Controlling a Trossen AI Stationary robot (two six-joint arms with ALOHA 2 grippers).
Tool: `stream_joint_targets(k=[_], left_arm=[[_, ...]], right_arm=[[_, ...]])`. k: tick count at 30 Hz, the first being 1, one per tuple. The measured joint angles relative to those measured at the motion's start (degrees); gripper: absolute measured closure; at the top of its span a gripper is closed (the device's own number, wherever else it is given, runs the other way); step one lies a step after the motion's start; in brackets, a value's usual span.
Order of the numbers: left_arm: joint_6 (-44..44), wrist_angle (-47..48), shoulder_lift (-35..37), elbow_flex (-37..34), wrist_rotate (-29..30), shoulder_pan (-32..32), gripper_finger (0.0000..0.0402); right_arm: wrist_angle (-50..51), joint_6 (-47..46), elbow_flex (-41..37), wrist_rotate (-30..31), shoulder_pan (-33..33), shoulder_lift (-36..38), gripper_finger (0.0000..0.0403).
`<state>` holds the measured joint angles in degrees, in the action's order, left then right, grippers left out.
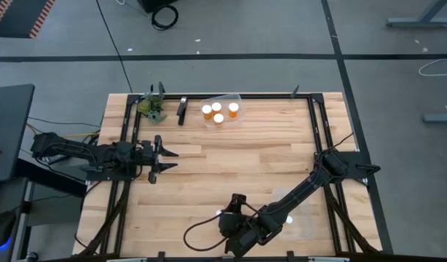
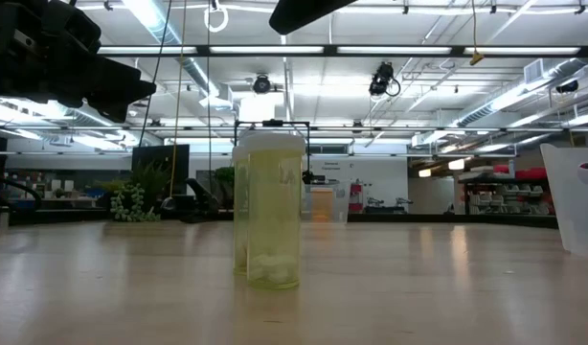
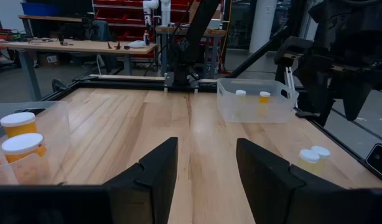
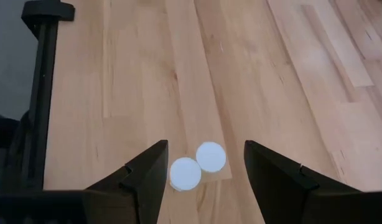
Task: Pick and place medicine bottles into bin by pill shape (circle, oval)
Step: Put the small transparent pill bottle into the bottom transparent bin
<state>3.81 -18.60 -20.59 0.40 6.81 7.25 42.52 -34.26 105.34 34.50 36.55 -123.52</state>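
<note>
The left gripper (image 1: 167, 159) waited over the table's left side, fingers spread and holding nothing. Toward the far edge, a clear bin (image 1: 222, 110) held four orange bottles (image 1: 218, 118). Near the front edge, two pale bottles (image 4: 198, 164) stood touching each other, and the right gripper (image 4: 203, 167) hung directly above them with its fingers released, one on each side of the pair. A second bin (image 3: 253, 103) already held two bottles. To pick well, the right gripper probably needed to centre on one cap only, since closing around both could knock the neighbour over; descending straight and gripping below the cap looked safest.
</note>
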Motion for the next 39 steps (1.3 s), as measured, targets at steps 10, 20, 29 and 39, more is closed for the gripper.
stream_joint_targets(k=[10, 20, 29, 39], left_arm=[[0.0, 0.0, 0.0, 0.0, 0.0, 0.0, 0.0230], [0.0, 0.0, 0.0, 0.0, 0.0, 0.0, 0.0230], [0.0, 0.0, 0.0, 0.0, 0.0, 0.0, 0.0230], [0.0, 0.0, 0.0, 0.0, 0.0, 0.0, 0.0230]], right_arm=[[-1.4, 0.3, 0.0, 1.8, 0.8, -3.5, 0.0185], [-4.6, 1.5, 0.0, 3.5, -0.5, -6.8, 0.0185], [-2.3, 0.4, 0.0, 4.1, -0.3, -7.1, 0.0185], [2.3, -3.2, 0.0, 3.5, -0.4, -7.1, 0.0185]])
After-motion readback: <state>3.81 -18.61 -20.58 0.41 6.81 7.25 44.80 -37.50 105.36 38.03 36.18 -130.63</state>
